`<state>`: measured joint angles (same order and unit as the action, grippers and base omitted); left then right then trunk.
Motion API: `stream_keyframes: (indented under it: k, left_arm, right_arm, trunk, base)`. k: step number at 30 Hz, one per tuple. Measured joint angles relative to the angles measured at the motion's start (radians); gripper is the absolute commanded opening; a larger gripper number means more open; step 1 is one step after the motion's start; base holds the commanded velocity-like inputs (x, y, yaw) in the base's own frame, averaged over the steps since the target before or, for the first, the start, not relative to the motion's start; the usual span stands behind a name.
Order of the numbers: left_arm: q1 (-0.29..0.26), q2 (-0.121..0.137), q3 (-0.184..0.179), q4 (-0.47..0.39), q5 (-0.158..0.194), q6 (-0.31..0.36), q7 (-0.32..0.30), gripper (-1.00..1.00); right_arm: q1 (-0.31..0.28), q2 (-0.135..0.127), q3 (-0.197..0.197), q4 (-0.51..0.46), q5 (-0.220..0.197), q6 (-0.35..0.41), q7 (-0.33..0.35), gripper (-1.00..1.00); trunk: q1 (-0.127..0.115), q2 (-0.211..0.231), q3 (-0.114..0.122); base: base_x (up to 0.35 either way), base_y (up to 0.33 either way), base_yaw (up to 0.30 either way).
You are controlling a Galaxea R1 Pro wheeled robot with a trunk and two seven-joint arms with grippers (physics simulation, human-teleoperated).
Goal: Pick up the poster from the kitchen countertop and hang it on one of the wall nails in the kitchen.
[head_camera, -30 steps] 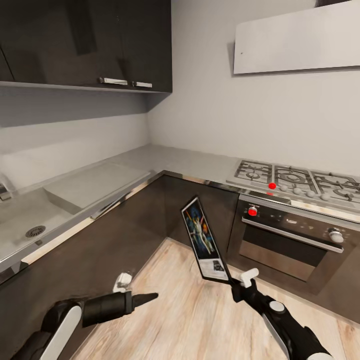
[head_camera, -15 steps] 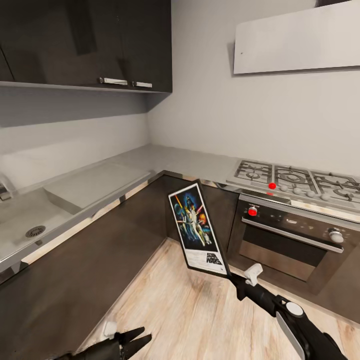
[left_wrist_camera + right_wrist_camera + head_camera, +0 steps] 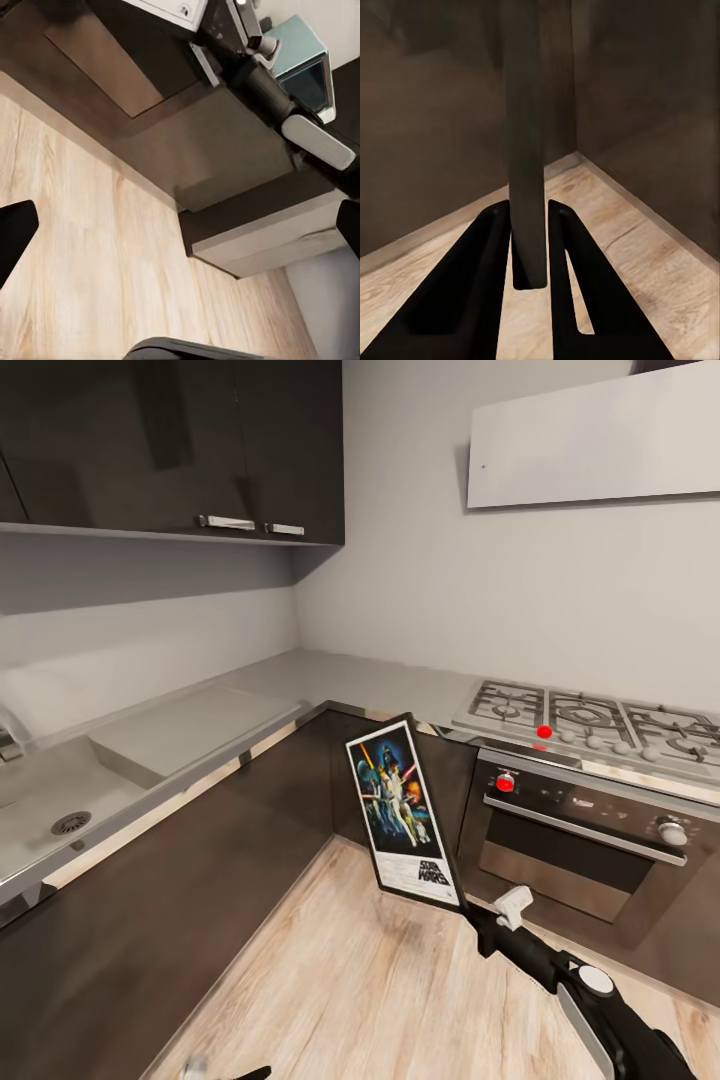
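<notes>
Now, sweeping from the left, we see our left gripper point(image 3: 180, 225) in the left wrist view with its two dark fingertips far apart at opposite edges, holding nothing, over the pale wood floor point(image 3: 400, 980) beside the dark cabinets point(image 3: 180, 880). Above them runs the kitchen countertop point(image 3: 330, 685), light grey and L-shaped, with the sink point(image 3: 50, 810) at the far left.

Further right, the poster point(image 3: 403, 812) is off the worktop and in the air in front of the corner cabinets, just left of the oven point(image 3: 580, 840). It stands nearly upright, leaning a little to the left, face towards us: black frame, white inner border, dark blue artwork, "STAR WARS" lettering low down.

Our right gripper point(image 3: 472, 912) pinches its lower right corner; in the right wrist view the fingers point(image 3: 472, 285) close narrowly on the thin dark edge point(image 3: 526, 187).

We judge it light and stiff, a flat board that will not droop. Held by one corner, though, it can pivot or slip, so a grip nearer the middle of the bottom edge would steady it for hanging.
</notes>
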<state>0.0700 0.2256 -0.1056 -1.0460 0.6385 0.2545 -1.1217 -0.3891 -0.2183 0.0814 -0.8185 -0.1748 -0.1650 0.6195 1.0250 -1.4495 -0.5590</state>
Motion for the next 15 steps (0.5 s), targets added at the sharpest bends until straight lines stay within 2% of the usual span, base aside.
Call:
stream_keyframes:
  k: [1, 4, 7, 9, 11, 15]
  left_arm:
    - [0.0, 0.0, 0.0, 0.006, 0.0, -0.004, -0.002, 1.0]
    - [-0.001, 0.0, 0.002, 0.016, 0.0, -0.011, -0.006, 1.0]
    - [-0.001, 0.0, 0.002, 0.017, 0.0, -0.011, -0.006, 1.0]
    - [0.0, 0.002, 0.004, 0.017, 0.0, -0.012, -0.007, 1.0]
    - [0.0, 0.007, 0.008, 0.017, 0.001, -0.012, -0.007, 1.0]
    - [0.0, 0.016, 0.012, 0.022, 0.003, -0.012, -0.008, 1.0]
  right_arm:
    - [0.0, 0.0, -0.001, -0.003, -0.001, 0.0, 0.0, -1.0]
    - [0.023, 0.0, -0.002, -0.108, -0.003, 0.002, 0.001, -1.0]
    - [0.07, 0.0, -0.003, -0.199, -0.003, 0.013, 0.002, -1.0]
    - [0.121, 0.0, -0.003, -0.308, -0.004, 0.085, 0.003, -1.0]
    - [0.146, 0.0, -0.003, -0.366, -0.003, 0.146, 0.003, -1.0]
    - [0.167, 0.0, -0.003, -0.409, 0.001, 0.193, 0.003, -1.0]
  trunk:
    - [0.0, 0.0, 0.0]
    - [0.0, 0.0, 0.0]
    - [0.0, 0.0, 0.0]
    - [0.0, 0.0, 0.0]
    - [0.0, 0.0, 0.0]
    - [0.0, 0.0, 0.0]
  base:
    - [0.0, 0.0, 0.0]
    - [0.0, 0.0, 0.0]
    - [0.0, 0.0, 0.0]
    - [0.0, 0.0, 0.0]
    - [0.0, 0.0, 0.0]
    - [0.0, 0.0, 0.0]
